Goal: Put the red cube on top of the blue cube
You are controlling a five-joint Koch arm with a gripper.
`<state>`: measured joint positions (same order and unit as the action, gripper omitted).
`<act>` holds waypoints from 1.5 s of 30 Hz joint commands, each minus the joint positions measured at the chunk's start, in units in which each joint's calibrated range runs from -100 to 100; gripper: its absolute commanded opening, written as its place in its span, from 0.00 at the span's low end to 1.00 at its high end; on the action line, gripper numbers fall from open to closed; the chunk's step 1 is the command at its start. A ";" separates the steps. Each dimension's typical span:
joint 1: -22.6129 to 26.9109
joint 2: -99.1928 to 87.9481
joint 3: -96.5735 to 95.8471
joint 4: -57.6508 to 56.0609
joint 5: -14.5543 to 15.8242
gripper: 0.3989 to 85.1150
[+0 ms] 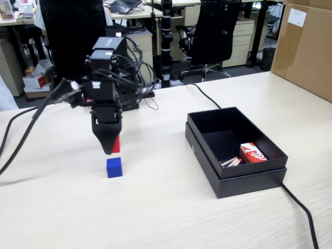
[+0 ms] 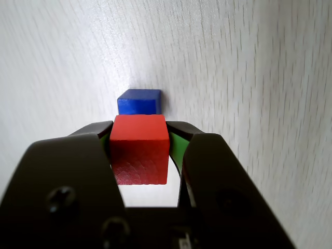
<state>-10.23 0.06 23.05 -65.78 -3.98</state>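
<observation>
— Two small matte cubes are in play: the solid red cube [image 2: 139, 150] and the solid dark-blue cube [image 1: 114, 167]. Where is the red one?

— Clamped in the black gripper [image 2: 140, 139]. The wrist view shows the jaws closed in just to the cube's width, green-lined pads pressing its left and right faces.

— Is it off the table?

— Yes. In the fixed view only a red sliver [image 1: 116, 144] shows beside the gripper's [image 1: 111, 148] tip, held above the pale wood-grain table [image 1: 155, 207].

— And the blue one?

— It sits on the table, just below the gripper tip in the fixed view, with a gap between them. In the wrist view it [image 2: 139, 101] lies just beyond the red cube's top edge.

— Anything else around?

— A shallow black rectangular box [image 1: 236, 174] stands well apart on the right of the fixed view, a red-and-white packet [image 1: 252, 153] lying inside.
</observation>
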 commanded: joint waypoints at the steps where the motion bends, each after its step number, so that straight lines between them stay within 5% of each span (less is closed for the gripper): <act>1: -0.34 0.91 4.97 1.80 -0.29 0.01; 45: -0.34 0.91 0.89 4.65 0.54 0.01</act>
<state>-10.82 4.21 21.68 -62.83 -3.54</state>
